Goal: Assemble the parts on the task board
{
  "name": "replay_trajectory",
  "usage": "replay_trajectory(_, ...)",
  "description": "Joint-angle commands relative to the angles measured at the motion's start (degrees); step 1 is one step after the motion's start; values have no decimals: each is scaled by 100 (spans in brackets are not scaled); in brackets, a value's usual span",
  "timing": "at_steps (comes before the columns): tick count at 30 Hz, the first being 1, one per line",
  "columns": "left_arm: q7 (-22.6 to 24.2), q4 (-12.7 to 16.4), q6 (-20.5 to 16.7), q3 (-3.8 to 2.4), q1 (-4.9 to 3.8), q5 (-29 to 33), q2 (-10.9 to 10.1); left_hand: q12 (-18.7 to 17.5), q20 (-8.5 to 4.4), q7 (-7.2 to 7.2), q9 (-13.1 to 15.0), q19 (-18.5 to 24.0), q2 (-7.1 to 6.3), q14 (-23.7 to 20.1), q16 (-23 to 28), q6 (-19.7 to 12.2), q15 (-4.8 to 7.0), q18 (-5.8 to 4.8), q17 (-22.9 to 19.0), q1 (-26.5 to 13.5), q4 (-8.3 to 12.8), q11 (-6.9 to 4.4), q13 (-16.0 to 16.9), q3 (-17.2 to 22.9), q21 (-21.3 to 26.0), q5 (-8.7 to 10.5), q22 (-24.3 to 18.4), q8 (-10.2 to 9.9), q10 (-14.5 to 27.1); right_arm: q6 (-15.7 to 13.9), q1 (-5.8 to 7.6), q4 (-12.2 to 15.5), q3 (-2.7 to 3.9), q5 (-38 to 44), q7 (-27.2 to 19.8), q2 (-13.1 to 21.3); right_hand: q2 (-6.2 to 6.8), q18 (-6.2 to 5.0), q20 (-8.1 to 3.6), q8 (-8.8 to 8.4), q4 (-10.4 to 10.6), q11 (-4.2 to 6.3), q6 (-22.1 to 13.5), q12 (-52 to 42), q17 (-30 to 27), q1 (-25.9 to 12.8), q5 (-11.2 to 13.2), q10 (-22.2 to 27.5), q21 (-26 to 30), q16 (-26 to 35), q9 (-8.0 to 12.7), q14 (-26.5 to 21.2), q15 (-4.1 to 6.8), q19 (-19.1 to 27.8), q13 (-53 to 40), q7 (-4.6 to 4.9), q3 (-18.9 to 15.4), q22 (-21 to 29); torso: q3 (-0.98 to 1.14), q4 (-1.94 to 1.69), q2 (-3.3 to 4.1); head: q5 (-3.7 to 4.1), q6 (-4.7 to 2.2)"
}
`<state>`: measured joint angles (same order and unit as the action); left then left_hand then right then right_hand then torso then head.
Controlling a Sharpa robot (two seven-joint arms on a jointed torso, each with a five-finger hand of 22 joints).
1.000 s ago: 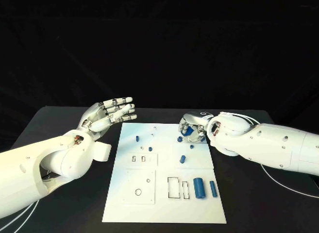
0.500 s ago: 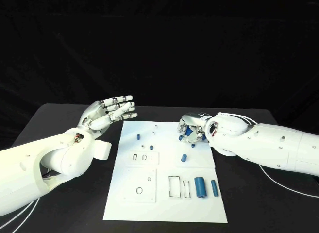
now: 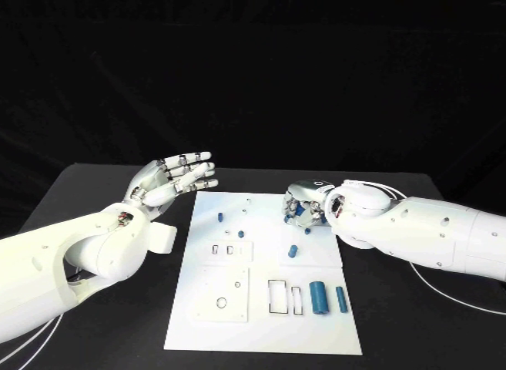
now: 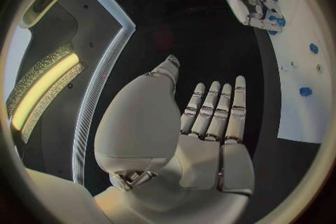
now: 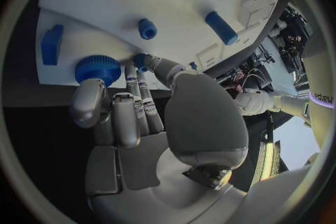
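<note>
While the right hand (image 3: 306, 205) curls down at the task board (image 3: 264, 324)'s far right edge, its fingers (image 5: 143, 98) touch a small blue part (image 5: 140, 60) — a real grasp I cannot tell — with a ridged blue knob (image 5: 98, 69) just beside them. Short blue cylinders (image 3: 316, 293) lie nearer the front on the white board. Beyond the board's other side, the left hand (image 3: 175, 178) hangs released — fingers straight, empty.

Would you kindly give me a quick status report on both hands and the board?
Left hand open, raised beside the task board. Right hand fingers down at the blue parts on the board's far right; grip unclear. Nothing in the way.
</note>
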<state>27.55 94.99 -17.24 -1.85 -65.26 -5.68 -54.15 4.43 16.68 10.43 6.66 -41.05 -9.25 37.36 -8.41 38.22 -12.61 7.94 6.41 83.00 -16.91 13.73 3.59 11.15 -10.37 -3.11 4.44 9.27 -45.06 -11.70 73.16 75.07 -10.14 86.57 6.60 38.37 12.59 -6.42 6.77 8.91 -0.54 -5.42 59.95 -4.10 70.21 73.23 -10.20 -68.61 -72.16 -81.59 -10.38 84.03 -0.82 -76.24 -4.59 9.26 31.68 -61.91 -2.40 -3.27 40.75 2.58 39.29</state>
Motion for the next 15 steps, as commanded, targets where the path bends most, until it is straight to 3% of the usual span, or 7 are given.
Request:
replay_trajectory(1, 22, 11, 138, -6, -10, 29, 12, -39, -2, 459, -6, 32, -15, -47, 26, -28, 9, 60, -8, 9, 1, 4, -8, -34, 25, 12, -7, -30, 18, 137, -14, -20, -3, 72, 5, -19, -61, 88, -8, 32, 3, 5, 50, -37, 16, 8, -32, -55, -25, -35, -15, 269, 7, -50, -11, 9, 44, -21, -2, -5, 8, 2, 5)
replay_trajectory(9, 17, 2, 148, -6, -11, 49, 18, -44, -1, 461, -8, 36, -5, -50, 31, -33, 6, 58, -9, 11, 2, 6, -9, -38, 30, 13, -11, -34, 19, 44, -47, -28, -4, 64, -2, -60, -69, 99, -14, 47, 24, 13, 65, -40, 40, -4, -23, -83, -70, -55, -31, 272, 14, -74, -14, 2, 64, -90, -3, -8, 15, -6, 17)
replay_trajectory(12, 15, -1, 148, -6, -12, 52, 18, -44, -1, 461, -8, 36, -5, -50, 31, -33, 6, 58, -9, 11, 2, 6, -9, -38, 30, 13, -11, -34, 19, -151, -52, -19, -3, 57, -6, -61, -138, 106, -34, 104, 43, 52, 138, -72, 76, 27, -36, -187, -116, -88, -78, 277, 43, -89, -32, -40, 131, -155, -8, -10, 13, -6, 13)
replay_trajectory(15, 9, -7, 152, -6, -12, 55, 19, -44, -1, 461, -8, 36, -5, -50, 31, -33, 6, 58, -9, 11, 2, 6, -9, -38, 30, 13, -11, -34, 19, -558, -55, 11, -2, 32, -23, -52, -257, 139, -82, 228, 0, 127, 287, -138, 82, 146, 162, -374, -254, -113, -179, 275, 105, -170, -80, -117, 258, -363, -14, -14, 16, -4, -4)
